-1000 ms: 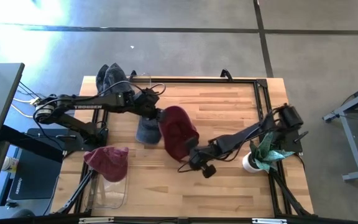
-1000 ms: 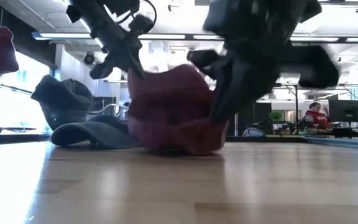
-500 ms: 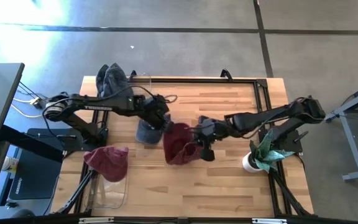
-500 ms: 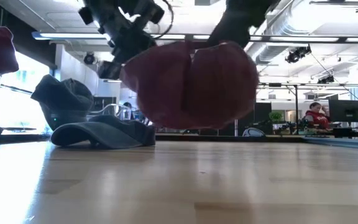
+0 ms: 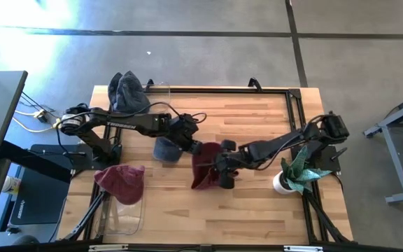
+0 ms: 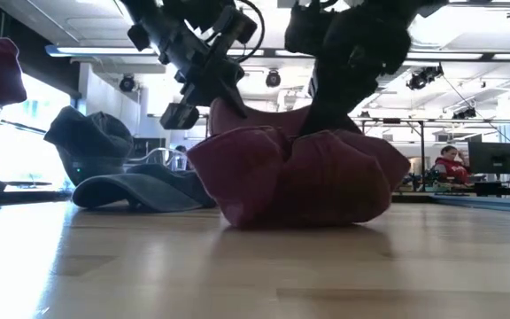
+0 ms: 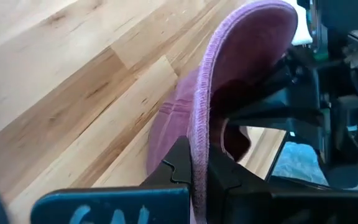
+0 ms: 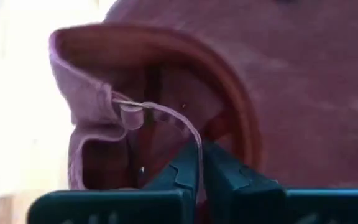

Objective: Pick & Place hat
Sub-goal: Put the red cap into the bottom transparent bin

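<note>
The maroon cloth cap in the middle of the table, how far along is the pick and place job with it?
Done: both grippers are shut on the maroon cloth cap, left gripper on its edge, right gripper opposite. In hand: the cap sags onto the wooden table in the low view. Left: carrying and placing it.

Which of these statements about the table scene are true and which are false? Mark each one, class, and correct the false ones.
1. Both claws grip the maroon fabric cap. True: the left claw and right claw pinch it.
2. The maroon cap hangs clear of the wooden table. False: it rests on the wood.
3. A grey cap lies flat behind the maroon one. True.
4. The clear plastic bin at the table's near left corner holds a blue cap. False: a second maroon cap sits over it.
</note>
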